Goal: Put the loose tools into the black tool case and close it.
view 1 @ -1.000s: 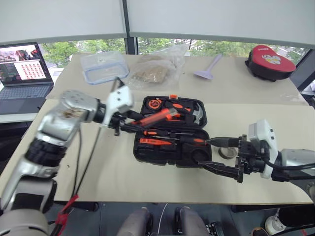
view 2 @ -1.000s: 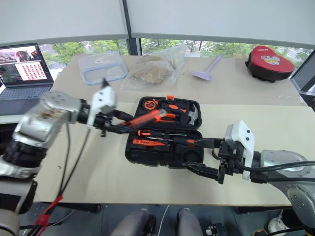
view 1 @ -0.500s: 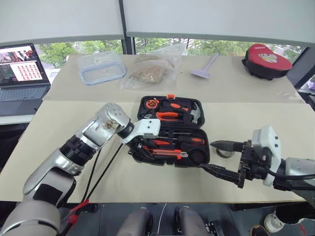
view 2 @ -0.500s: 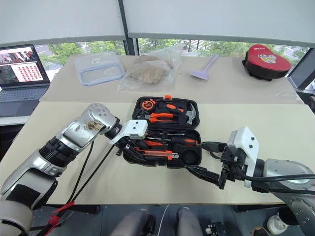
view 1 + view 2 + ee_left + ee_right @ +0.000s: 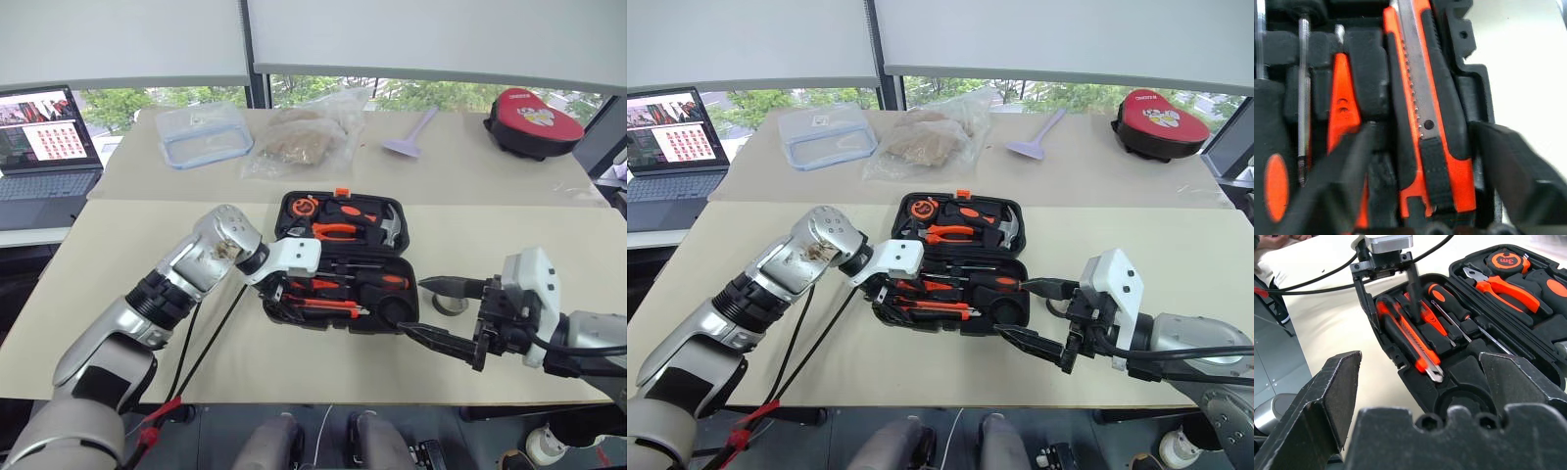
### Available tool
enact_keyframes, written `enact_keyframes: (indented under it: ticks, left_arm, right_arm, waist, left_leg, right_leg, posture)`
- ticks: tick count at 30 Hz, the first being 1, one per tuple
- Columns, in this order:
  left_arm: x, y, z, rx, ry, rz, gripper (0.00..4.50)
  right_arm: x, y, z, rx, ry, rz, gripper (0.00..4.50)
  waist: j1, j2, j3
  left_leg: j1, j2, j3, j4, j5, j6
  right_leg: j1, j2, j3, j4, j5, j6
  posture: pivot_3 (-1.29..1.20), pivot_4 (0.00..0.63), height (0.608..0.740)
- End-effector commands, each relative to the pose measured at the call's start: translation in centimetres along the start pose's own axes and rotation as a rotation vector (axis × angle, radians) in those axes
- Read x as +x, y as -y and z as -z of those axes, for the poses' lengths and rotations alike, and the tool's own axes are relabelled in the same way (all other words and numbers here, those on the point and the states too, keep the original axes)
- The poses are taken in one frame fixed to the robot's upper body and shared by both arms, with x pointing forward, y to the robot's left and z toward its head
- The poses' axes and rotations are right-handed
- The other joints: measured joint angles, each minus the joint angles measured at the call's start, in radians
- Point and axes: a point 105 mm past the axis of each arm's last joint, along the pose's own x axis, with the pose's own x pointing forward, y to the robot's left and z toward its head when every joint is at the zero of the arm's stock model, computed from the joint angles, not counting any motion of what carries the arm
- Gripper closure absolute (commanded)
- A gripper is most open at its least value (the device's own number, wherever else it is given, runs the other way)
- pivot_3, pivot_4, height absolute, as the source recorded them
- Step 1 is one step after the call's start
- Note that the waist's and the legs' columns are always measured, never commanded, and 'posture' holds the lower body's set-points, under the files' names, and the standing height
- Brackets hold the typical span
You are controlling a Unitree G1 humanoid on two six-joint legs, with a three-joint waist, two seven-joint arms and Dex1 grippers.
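Note:
The black tool case (image 5: 394,318) lies open in the middle of the table. An orange-and-black utility knife (image 5: 1420,98) rests in its front slot. My left gripper (image 5: 277,294) hovers open over the knife's left end, one finger on each side, apart from it. Two black-and-orange screwdrivers (image 5: 1447,303) and a slim orange one (image 5: 313,286) lie in the slots behind the knife. Pliers, a hammer and a tape measure fill the back half. My right gripper (image 5: 431,311) stands open and empty just right of the case. A small grey tape roll (image 5: 451,305) lies on the table between its fingers.
A laptop (image 5: 44,147) sits at the far left. A clear blue-rimmed container (image 5: 204,132), a plastic bag (image 5: 304,137) and a purple scraper (image 5: 416,132) lie along the back. A red-and-black pouch (image 5: 534,117) is at the back right.
My left gripper came down from above the case with the utility knife, set it in the front slot, and has now opened off it. The right gripper stayed where it was.

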Motion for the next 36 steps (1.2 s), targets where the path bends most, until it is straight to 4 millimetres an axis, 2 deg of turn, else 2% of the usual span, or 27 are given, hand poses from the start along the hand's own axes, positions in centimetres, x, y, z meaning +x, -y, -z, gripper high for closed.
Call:
enact_keyframes:
  ticks: [1,3,6,10,14,16,19,24,29,32,36]
  left_arm:
    - [-1.8,0.0,-1.6,0.018,0.065,-0.023,0.08]
    - [-2.2,0.3,-1.9,0.018,0.087,-0.020,0.08]
    - [-2.3,0.8,-1.8,0.021,0.101,-0.005,0.88]
    - [-1.8,1.1,-0.4,0.051,0.050,-0.002,2.37]
    - [-1.8,1.0,-0.2,0.076,0.034,-0.009,4.00]
    - [-1.7,1.0,0.0,0.082,0.030,-0.010,4.43]
    - [-1.4,0.9,0.9,0.108,-0.024,-0.019,4.43]
    - [-0.2,2.1,2.5,0.138,-0.087,0.044,4.43]
    - [1.5,2.4,4.2,0.153,-0.134,0.056,4.43]
    - [1.6,1.6,3.7,0.142,-0.110,0.022,4.43]
    - [0.5,0.9,1.4,0.105,0.002,0.001,4.43]
  right_arm:
    - [-0.2,0.1,-0.7,-0.042,0.023,0.008,0.00]
    - [-0.1,0.1,-0.7,-0.041,0.023,0.007,0.00]
    - [-0.1,0.1,-0.5,-0.040,0.022,0.003,0.00]
    - [-0.1,0.2,-0.6,-0.046,0.020,-0.005,0.00]
    - [-0.2,0.3,-0.7,-0.049,0.019,-0.006,0.00]
    - [-0.1,0.3,-0.7,-0.049,0.019,-0.007,0.00]
    - [-0.1,0.3,-0.6,-0.048,0.018,-0.010,0.00]
    - [0.0,0.2,-0.5,-0.043,0.015,-0.011,0.00]
    - [0.0,0.4,-0.3,-0.037,0.008,0.001,0.00]
    - [-0.2,0.6,-0.2,-0.035,0.005,0.013,0.00]
    - [-0.5,0.4,-0.1,-0.030,0.002,0.021,0.00]
  waist:
    - [0.000,0.000,0.000]
    - [0.000,0.000,0.000]
    - [0.001,0.000,0.000]
    - [0.000,0.000,0.000]
    - [0.004,0.000,0.000]
    - [0.004,0.000,0.000]
    - [0.003,0.000,0.000]
    - [0.002,0.000,0.000]
    - [0.004,0.002,-0.001]
    - [0.009,0.005,-0.004]
    - [0.016,0.007,-0.005]
  left_leg:
    - [0.000,0.000,0.000,0.000,0.000,0.000]
    - [0.000,0.000,0.000,0.000,0.000,0.000]
    - [0.000,0.000,0.000,0.000,0.000,0.000]
    - [0.000,0.000,0.000,0.000,0.000,0.000]
    - [0.000,0.000,0.000,0.001,0.000,0.000]
    - [0.000,0.000,0.000,0.001,0.000,0.000]
    - [0.000,0.000,0.000,0.000,0.000,0.000]
    - [0.000,0.000,0.000,0.000,0.000,0.000]
    - [0.003,0.000,0.000,0.000,0.000,0.000]
    - [0.005,0.000,0.000,0.000,-0.001,0.001]
    - [0.006,0.000,0.000,0.001,-0.001,0.003]
  right_leg:
    - [0.000,0.000,0.000,0.000,0.000,0.000]
    - [0.000,0.000,0.000,0.000,0.000,0.000]
    - [0.000,0.000,0.000,0.000,0.000,0.000]
    - [0.000,0.000,0.000,0.000,0.000,0.000]
    - [0.000,0.000,0.000,0.000,0.000,0.000]
    - [0.001,0.000,0.000,0.000,0.000,0.000]
    - [0.000,0.000,0.000,0.000,0.000,0.000]
    - [0.000,0.000,0.000,0.000,0.000,0.000]
    - [0.003,0.000,0.000,0.000,0.000,0.000]
    - [0.005,0.000,0.000,-0.001,0.000,0.000]
    - [0.007,-0.001,0.000,-0.001,0.000,0.001]
  posture:
    - [0.00,0.150,0.722]
    - [0.00,0.150,0.722]
    - [0.00,0.150,0.722]
    - [0.00,0.150,0.722]
    - [0.00,0.150,0.722]
    - [0.00,0.150,0.722]
    - [0.00,0.150,0.722]
    - [0.00,0.150,0.722]
    - [0.00,0.150,0.722]
    - [0.00,0.150,0.722]
    - [0.00,0.150,0.722]
